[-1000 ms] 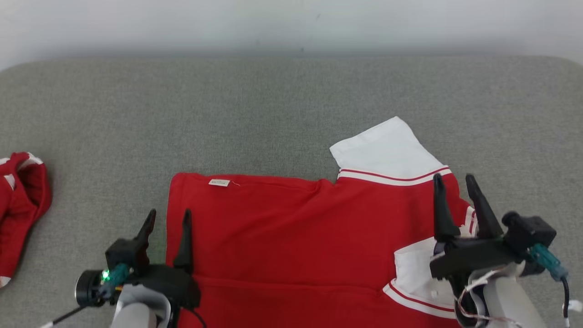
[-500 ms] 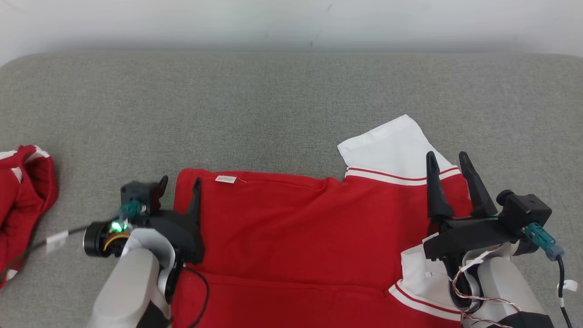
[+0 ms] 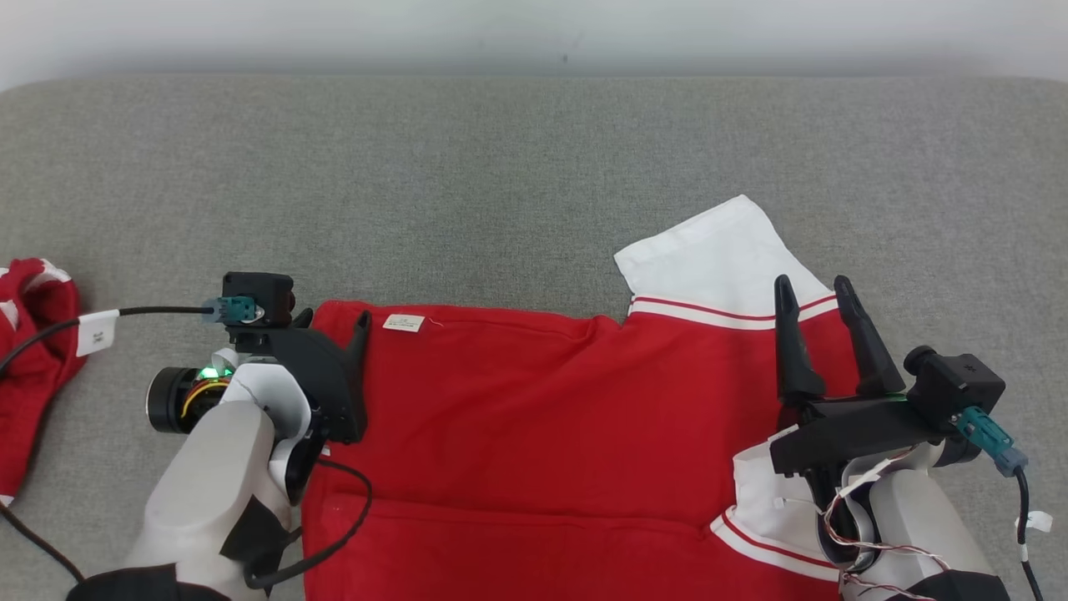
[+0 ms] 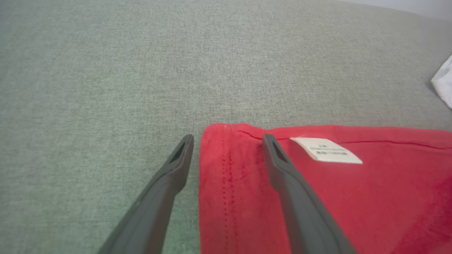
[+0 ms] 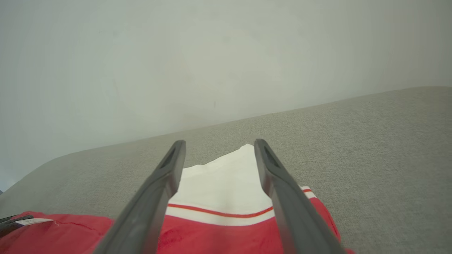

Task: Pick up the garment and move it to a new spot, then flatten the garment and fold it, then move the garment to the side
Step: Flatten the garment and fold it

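Observation:
The red garment (image 3: pixel 542 401) lies spread on the grey padded surface (image 3: pixel 501 184), a white sleeve (image 3: pixel 717 250) with red stripes sticking out at its far right. My left gripper (image 3: pixel 334 319) is open, tilted down at the garment's far left corner. In the left wrist view the left gripper (image 4: pixel 227 137) straddles the hem of the garment (image 4: pixel 353 204): one finger over grey surface, the other over red cloth near a white label (image 4: pixel 325 150). My right gripper (image 3: pixel 812 285) is open above the striped band. In the right wrist view the right gripper (image 5: pixel 219 143) frames the white sleeve (image 5: pixel 219 183).
Another red and white garment (image 3: pixel 33 334) is bunched at the left edge of the surface. A pale wall (image 3: pixel 534 33) runs behind the far edge. Bare grey surface lies beyond and to the right of the spread garment. A black cable (image 3: pixel 158 311) runs left from my left wrist.
The head camera has shifted a little. My left gripper has moved forward along the garment's left edge to its far corner. My right gripper has moved forward to the striped band. Both stay open.

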Motion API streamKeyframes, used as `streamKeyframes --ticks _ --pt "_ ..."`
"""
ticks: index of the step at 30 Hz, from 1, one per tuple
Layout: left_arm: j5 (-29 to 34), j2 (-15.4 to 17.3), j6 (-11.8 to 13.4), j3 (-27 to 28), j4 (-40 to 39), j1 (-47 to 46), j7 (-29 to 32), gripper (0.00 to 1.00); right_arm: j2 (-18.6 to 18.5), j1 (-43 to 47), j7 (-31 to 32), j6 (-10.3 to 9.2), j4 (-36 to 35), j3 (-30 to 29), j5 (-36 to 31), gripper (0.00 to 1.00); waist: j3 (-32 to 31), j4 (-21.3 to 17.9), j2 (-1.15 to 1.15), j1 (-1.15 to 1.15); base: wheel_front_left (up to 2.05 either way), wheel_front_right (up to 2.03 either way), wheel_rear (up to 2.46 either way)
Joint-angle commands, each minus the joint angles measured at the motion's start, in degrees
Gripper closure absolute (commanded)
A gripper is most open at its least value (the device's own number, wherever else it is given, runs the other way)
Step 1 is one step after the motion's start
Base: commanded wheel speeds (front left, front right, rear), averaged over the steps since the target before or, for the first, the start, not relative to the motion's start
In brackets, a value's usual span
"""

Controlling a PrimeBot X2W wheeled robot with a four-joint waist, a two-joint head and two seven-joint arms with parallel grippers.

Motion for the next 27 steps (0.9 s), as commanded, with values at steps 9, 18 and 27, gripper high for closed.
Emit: streamKeyframes --ticks 9,18,27 --pt "-5.00 1.51 0.05 -2.34 -0.57 -1.68 1.07 0.54 0.00 0.64 0.00 -0.14 -0.41 -0.62 0.13 0.00 1.15 -0.02 -0.01 0.00 0.00 0.00 0.00" --pt "-6.66 1.81 0.05 -4.23 -0.77 -2.52 -2.39 1.00 -2.19 -3.93 -0.01 -0.14 1.97 0.30 1.89 0.00 3.01 1.28 -0.01 0.00 0.00 0.00 0.00" --pt "-6.95 -0.31 0.05 -6.92 0.01 -3.40 -5.63 1.00 -8.63 -19.33 10.21 -0.14 17.47 3.29 3.17 0.00 6.23 4.07 -0.01 0.00 0.00 0.00 0.00"
